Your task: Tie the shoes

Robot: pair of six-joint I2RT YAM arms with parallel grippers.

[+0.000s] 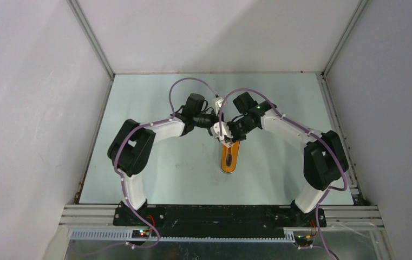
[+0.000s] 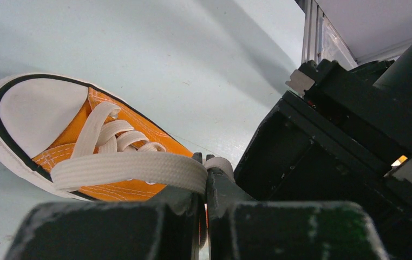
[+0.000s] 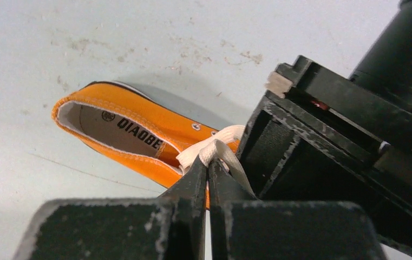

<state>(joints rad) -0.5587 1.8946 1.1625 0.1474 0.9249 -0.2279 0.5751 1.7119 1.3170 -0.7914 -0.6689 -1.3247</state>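
Observation:
A small orange sneaker (image 1: 229, 158) with a white toe cap lies mid-table, toe away from the arms' bases. It shows toe-first in the left wrist view (image 2: 41, 116) and heel-first in the right wrist view (image 3: 122, 135). My left gripper (image 2: 205, 161) is shut on a flat white lace (image 2: 128, 169) that runs back over the shoe. My right gripper (image 3: 209, 162) is shut on a folded white lace (image 3: 217, 147) just above the shoe's opening. Both grippers (image 1: 222, 131) meet over the shoe's far end, nearly touching each other.
The pale green table (image 1: 155, 179) is boxed in by white walls and metal rails (image 1: 92, 43). Each wrist view is partly filled by the other arm's black gripper body (image 2: 344, 141) (image 3: 333, 141), very close.

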